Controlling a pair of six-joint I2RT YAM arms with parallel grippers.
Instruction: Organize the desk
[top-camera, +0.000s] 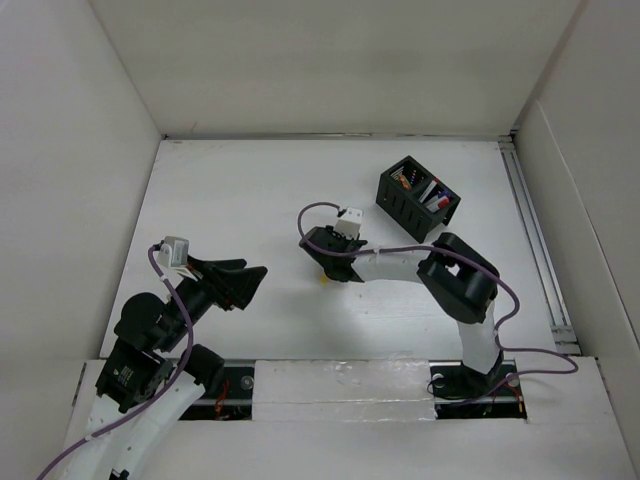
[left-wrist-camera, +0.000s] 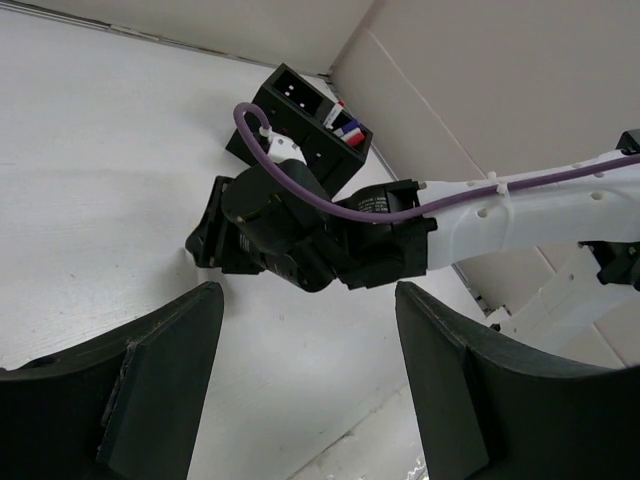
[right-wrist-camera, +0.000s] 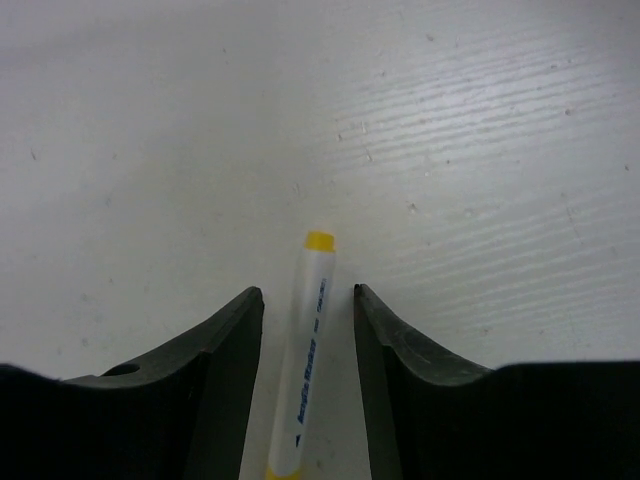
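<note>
A white marker with yellow ends (right-wrist-camera: 308, 350) lies flat on the white desk (top-camera: 230, 200). My right gripper (right-wrist-camera: 305, 292) is down at the desk with one finger on each side of the marker, a narrow gap showing on both sides, so it is open around it. In the top view the right gripper (top-camera: 322, 262) is near the desk's middle, and only a yellow tip of the marker (top-camera: 324, 279) shows under it. My left gripper (top-camera: 253, 280) is open and empty, held above the desk's left part and facing the right gripper (left-wrist-camera: 250, 235).
A black two-compartment organizer box (top-camera: 415, 198) stands at the back right holding a few small items; it also shows in the left wrist view (left-wrist-camera: 300, 110). A thin metal rail (top-camera: 535, 240) runs along the right side. White panel walls enclose the desk.
</note>
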